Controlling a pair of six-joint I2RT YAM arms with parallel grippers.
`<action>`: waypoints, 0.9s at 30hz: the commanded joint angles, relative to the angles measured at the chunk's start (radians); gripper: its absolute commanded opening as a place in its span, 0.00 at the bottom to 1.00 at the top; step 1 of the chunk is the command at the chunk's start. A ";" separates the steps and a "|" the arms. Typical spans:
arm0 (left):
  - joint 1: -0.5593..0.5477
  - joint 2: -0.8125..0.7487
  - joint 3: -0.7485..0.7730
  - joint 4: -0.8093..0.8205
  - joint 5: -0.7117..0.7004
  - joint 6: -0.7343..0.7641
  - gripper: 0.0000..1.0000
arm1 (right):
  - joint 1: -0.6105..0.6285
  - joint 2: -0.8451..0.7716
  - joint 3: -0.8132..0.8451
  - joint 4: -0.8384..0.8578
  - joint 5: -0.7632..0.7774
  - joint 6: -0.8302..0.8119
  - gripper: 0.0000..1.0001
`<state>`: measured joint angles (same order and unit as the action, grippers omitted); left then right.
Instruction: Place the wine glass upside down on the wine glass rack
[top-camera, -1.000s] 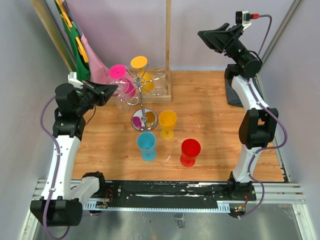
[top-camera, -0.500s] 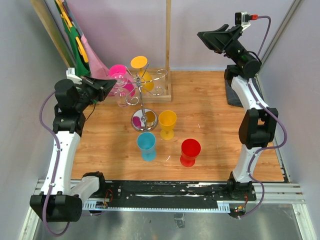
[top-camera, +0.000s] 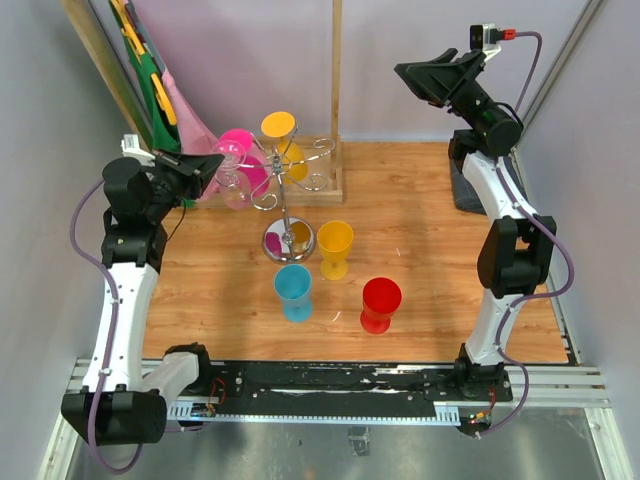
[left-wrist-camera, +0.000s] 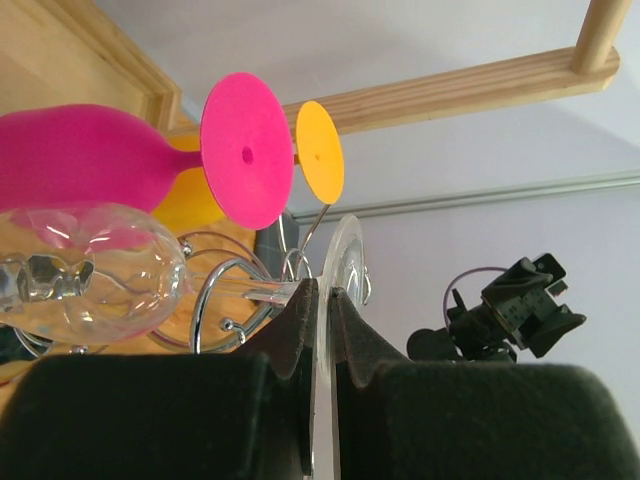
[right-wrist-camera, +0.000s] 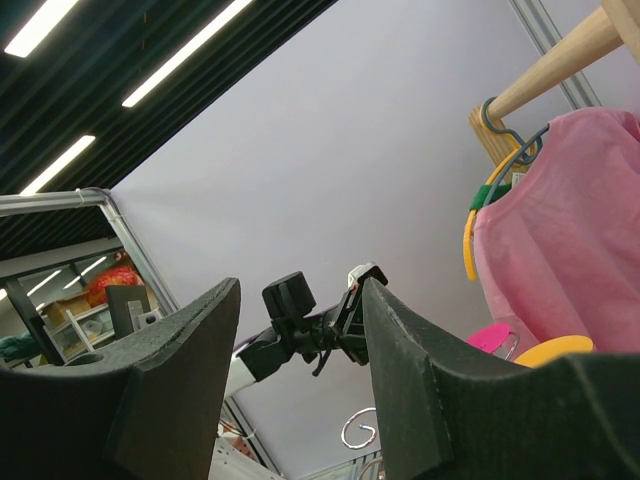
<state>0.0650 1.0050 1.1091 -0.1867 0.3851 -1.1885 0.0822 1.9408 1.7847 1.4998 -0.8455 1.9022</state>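
Note:
My left gripper (top-camera: 207, 166) is shut on the round foot (left-wrist-camera: 346, 250) of a clear wine glass (top-camera: 233, 186) and holds it in the air, upside down. Its bowl (left-wrist-camera: 100, 285) is next to the curled arms of the silver wire rack (top-camera: 290, 168). The rack's arms also show in the left wrist view (left-wrist-camera: 215, 300), just behind the glass stem. A pink glass (top-camera: 238, 146) and an orange glass (top-camera: 279, 128) hang on the rack. My right gripper (top-camera: 421, 76) is open and empty, raised high at the back right.
A yellow cup (top-camera: 335, 246), a blue cup (top-camera: 293, 290) and a red cup (top-camera: 380, 303) stand on the wooden table in front of the rack's shiny base (top-camera: 288, 240). A wooden frame with an upright post (top-camera: 336, 90) and a hanging pink garment (top-camera: 186, 120) stand behind.
My left gripper has moved left and toward the back with the clear glass, drawing it a little away from the rack's pole. The right arm has not moved.

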 joint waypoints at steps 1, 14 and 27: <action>0.014 -0.030 0.034 0.029 -0.028 0.016 0.00 | -0.025 -0.020 0.008 0.058 -0.003 -0.010 0.54; 0.022 -0.088 0.034 -0.044 -0.091 0.048 0.00 | -0.025 -0.025 -0.010 0.058 -0.009 -0.016 0.54; 0.014 -0.169 -0.125 0.079 0.029 -0.037 0.00 | -0.024 -0.008 0.000 0.057 -0.012 -0.012 0.54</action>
<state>0.0826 0.8673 1.0199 -0.2016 0.3653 -1.1988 0.0807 1.9408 1.7836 1.4994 -0.8463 1.9022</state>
